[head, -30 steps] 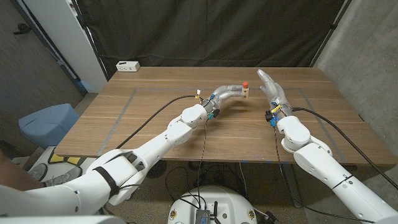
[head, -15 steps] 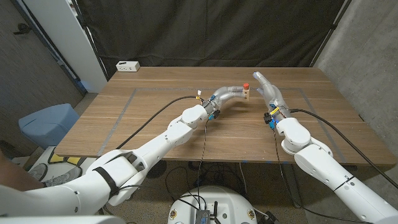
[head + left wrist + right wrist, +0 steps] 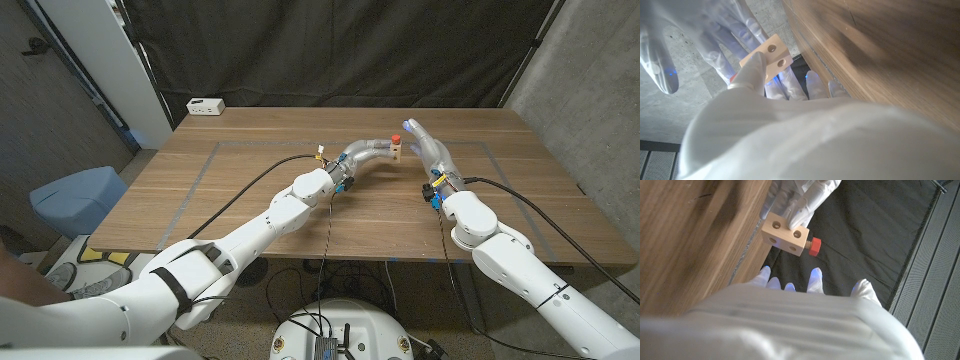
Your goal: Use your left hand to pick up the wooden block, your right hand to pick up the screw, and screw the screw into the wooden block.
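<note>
A lab test bay: black cloth backdrop (image 3: pixel 340 50) at twelve o'clock behind the brown wooden table (image 3: pixel 250 190), bare grey concrete wall (image 3: pixel 590 90) at three, loose black cables (image 3: pixel 350 275) underneath.

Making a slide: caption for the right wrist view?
Left robot hand holds the wooden block, red screw seated in its end.

No legible text, labels, brands, numbers or signs in any view. White box (image 3: pixel 205 105) at the table's (image 3: pixel 250 210) 10 o'clock corner has dark marks on its face, too small to read. Wooden block (image 3: pixel 785 235) faces are bare, showing only round holes. Red screw head (image 3: pixel 814 246) is unmarked.
</note>
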`<state>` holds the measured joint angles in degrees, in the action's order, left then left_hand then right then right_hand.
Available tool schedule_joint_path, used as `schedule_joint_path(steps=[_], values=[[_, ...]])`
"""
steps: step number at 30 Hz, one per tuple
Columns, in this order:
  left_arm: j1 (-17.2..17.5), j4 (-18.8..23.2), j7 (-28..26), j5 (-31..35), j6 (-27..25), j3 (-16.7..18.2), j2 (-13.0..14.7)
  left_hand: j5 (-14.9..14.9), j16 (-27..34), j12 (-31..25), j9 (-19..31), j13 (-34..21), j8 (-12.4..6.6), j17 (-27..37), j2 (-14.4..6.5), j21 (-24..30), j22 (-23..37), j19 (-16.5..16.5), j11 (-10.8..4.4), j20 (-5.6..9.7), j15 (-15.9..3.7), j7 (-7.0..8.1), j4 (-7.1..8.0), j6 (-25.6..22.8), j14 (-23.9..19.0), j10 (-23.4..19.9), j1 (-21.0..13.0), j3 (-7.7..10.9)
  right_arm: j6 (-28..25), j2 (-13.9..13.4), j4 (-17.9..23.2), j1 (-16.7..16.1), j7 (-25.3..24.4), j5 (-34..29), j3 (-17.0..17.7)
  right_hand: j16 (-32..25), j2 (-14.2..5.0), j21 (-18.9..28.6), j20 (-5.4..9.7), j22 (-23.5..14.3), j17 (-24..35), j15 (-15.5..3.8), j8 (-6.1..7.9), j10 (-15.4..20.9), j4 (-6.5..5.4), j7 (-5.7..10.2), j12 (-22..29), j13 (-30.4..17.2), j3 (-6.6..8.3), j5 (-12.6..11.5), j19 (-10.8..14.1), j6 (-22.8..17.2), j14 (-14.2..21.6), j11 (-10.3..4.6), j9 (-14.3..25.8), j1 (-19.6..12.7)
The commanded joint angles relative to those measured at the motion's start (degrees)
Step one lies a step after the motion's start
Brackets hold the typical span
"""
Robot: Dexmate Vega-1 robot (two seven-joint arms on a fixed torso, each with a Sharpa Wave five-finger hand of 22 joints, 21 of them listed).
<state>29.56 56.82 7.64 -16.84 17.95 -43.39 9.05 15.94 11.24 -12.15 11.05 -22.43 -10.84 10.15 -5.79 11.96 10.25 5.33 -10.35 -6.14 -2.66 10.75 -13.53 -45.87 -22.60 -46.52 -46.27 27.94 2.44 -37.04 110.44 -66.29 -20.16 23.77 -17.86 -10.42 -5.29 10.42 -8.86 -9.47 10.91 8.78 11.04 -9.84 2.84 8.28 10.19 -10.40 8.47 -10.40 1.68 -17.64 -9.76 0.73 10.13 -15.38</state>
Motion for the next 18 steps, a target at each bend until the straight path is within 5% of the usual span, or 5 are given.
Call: schedule_joint_path(steps=[1,18], values=[[0.1,0.5,-1.0,0.5,-0.8,-0.1,0.2,0.2,0.3,-0.2,0.3,-0.3,-0.49,0.0,-3.0,0.1,0.3,0.3,0.16,-0.28,0.1,-3.33,4.22,-4.6,-0.5,-0.6,2.3,3.96,-3.4,-1.0,1.8,-0.3,-2.5,-1.0,0.0,-0.5,-0.05,0.4,-0.87,-0.3,0.1,0.09,0.35,-2.3,0.14,-0.86,0.5,0.0,0.19,-0.3,0.5,-1.1,-3.7,0.91,0.1,0.3],[-0.1,-0.4,-0.9,0.4,-0.8,-0.2,-0.2,0.2,0.3,-0.2,0.3,-0.4,-0.5,0.0,-3.1,0.1,0.3,0.3,0.23,-0.27,0.14,-3.47,4.21,-4.6,-0.5,-0.6,2.2,3.99,-8.3,-1.7,4.4,-0.5,-5.2,-2.5,-0.3,-0.9,0.15,0.7,-1.7,-0.3,-0.1,0.67,1.11,-0.6,0.84,-2.79,1.1,0.0,0.35,-0.2,1.7,-4.9,-2.5,1.93,0.2,0.1]])
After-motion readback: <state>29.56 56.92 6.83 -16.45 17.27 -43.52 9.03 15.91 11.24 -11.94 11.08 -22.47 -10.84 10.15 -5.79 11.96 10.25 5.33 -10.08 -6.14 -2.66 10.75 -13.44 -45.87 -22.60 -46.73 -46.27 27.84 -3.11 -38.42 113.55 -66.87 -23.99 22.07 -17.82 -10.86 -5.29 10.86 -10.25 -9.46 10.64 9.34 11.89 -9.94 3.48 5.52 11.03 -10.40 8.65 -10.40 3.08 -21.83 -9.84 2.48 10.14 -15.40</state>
